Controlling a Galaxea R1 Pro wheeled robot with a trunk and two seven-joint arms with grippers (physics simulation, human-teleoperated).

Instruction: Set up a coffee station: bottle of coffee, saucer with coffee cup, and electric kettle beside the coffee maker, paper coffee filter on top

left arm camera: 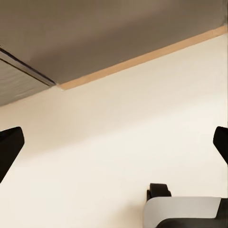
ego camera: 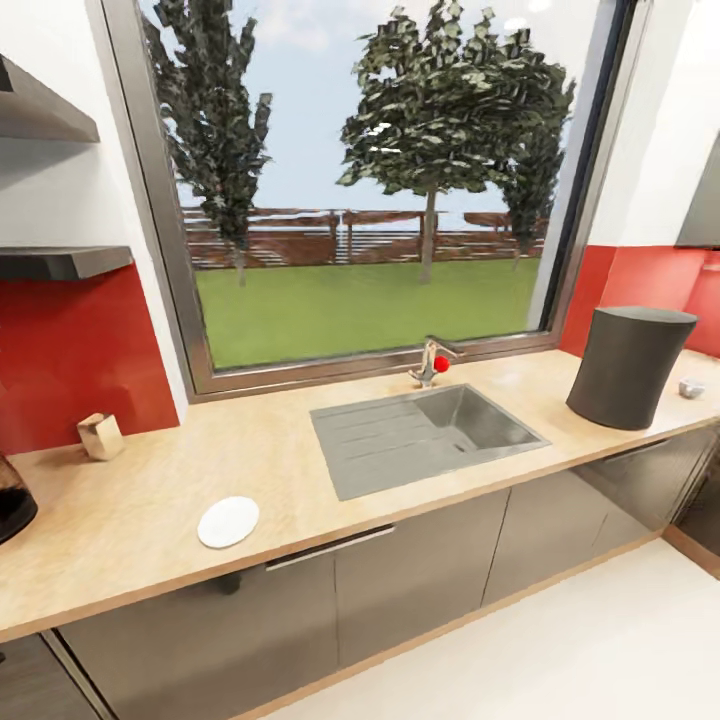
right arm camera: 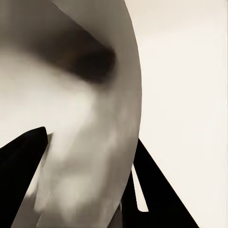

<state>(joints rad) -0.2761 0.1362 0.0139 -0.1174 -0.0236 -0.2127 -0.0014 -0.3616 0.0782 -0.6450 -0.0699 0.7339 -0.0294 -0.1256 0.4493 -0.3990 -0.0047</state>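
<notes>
Coffee maker [ego camera: 628, 365] placement is already right, so the job now is to bring the other pieces to it, starting from what the arms carry.

The right fingers [right arm camera: 19, 166] are two dark blades on either side of a pale curved surface [right arm camera: 80, 95] that bulges right up against the camera. It may be the paper filter. It is too blurred to name, and I cannot tell whether the fingers pinch it or merely flank it.

The left fingers [left arm camera: 9, 149] are spread wide and hold nothing. They point down at the pale floor [left arm camera: 118, 123] near the cabinet plinth, with a piece of the robot's own base [left arm camera: 185, 211] beneath them.

Further out, the tabletop [ego camera: 300, 440] runs under the window with the sink [ego camera: 425, 435] set into it. The coffee maker stands upright at the right end, well apart from the rest. The saucer [ego camera: 228, 521] lies flat near the front edge on the left. The kettle [ego camera: 14, 500] is cut off by the picture's edge. The shelf [ego camera: 60, 262] is on the wall above it.

If the pale thing is the filter, a good move would be to lift the right arm clear of the tabletop edge, come over the dark cylinder from above and let go only once the paper rests flat on its top. Paper is light (it could slip off a flat top).
</notes>
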